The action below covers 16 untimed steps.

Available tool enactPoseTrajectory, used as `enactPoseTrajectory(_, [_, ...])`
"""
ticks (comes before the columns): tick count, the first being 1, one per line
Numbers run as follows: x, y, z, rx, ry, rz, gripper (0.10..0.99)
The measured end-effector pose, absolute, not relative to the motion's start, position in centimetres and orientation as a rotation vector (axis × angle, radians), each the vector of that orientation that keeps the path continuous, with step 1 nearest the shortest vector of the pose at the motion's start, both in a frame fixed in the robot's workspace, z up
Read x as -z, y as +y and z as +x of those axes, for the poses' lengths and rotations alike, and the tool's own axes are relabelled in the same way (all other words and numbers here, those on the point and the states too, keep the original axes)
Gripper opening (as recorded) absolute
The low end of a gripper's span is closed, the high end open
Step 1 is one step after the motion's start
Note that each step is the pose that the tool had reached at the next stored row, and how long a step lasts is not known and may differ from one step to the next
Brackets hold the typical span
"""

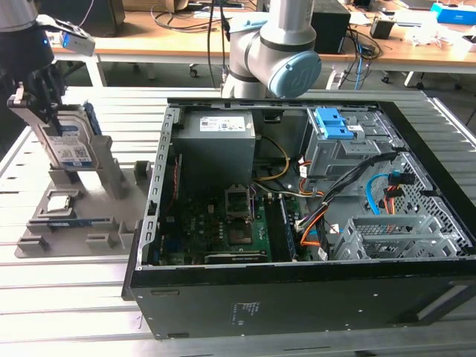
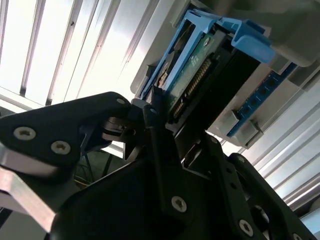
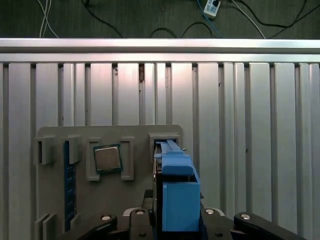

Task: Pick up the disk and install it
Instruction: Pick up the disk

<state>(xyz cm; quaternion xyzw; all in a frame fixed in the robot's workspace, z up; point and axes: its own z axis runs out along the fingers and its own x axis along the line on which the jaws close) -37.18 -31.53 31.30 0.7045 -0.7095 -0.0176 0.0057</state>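
Where it stands on edge in a slot of the grey holder (image 1: 111, 177), the disk (image 1: 71, 141) sits toward nine o'clock in the exterior view, its white-and-blue label facing the camera and a blue rail down one side. The pincer (image 1: 35, 110) reaches onto its top corner and pinches the disk, with a finger against each broad face. In the first wrist view the disk (image 3: 177, 200) shows its blue edge running between the black fingers, which sit close on either side. In the second wrist view the disk (image 2: 200, 70) shows its connector end, with a green board and blue rail, just past a black finger (image 2: 157, 150).

In the exterior view a small square chip (image 1: 59, 201) lies in the holder at six o'clock from the disk, and a memory stick (image 1: 71, 222) stands on its long edge at six o'clock from the chip. The holder rests on the slatted metal table (image 1: 74, 297). Just beside the holder at three o'clock, the open computer case (image 1: 297, 301) lies on its side. Inside it, a grey power box (image 1: 216, 149) fills the eleven o'clock corner, with the green main board (image 1: 223, 230) at six o'clock from the box. A blue-topped drive cage (image 1: 335, 126) sits toward one o'clock, with loose cables (image 1: 372, 186) near it. The grey arm (image 1: 279, 56) stands behind the case at twelve o'clock
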Motion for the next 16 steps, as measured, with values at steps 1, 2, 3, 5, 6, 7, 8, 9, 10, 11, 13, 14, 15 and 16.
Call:
enactPoseTrajectory(1, [-31.6, -31.5, -37.2, 0.055, -2.221, 2.205, 0.365])
enactPoseTrajectory(2, [-31.9, -31.5, -37.2, 0.055, -2.221, 2.205, 0.365])
enactPoseTrajectory(3, [-32.2, -31.5, -37.2, 0.055, -2.221, 2.205, 0.365])
enactPoseTrajectory(5, [-32.8, -31.5, -37.2, 0.055, -2.221, 2.205, 0.365])
enactPoseTrajectory(6, [-33.0, -31.5, -37.2, 0.055, -2.221, 2.205, 0.365])
enactPoseTrajectory(7, [-33.4, -31.5, -37.2, 0.055, -2.221, 2.205, 0.365])
enactPoseTrajectory(8, [-33.7, -31.5, -37.2, 0.055, -2.221, 2.205, 0.365])
enactPoseTrajectory(9, [-34.3, -31.5, -37.2, 0.055, -2.221, 2.205, 0.365])
enactPoseTrajectory(10, [-34.5, -31.5, -37.2, 0.055, -2.221, 2.205, 0.365])
enactPoseTrajectory(11, [-34.7, -31.5, -37.2, 0.055, -2.221, 2.205, 0.365])
enactPoseTrajectory(13, [-35.6, -31.5, -37.2, 0.055, -2.221, 2.205, 0.365])
enactPoseTrajectory(14, [-36.3, -31.5, -37.2, 0.055, -2.221, 2.205, 0.365])
enactPoseTrajectory(15, [-36.6, -31.5, -37.2, 0.055, -2.221, 2.205, 0.365])
enactPoseTrajectory(16, [-37.0, -31.5, -37.2, 0.055, -2.221, 2.205, 0.365])
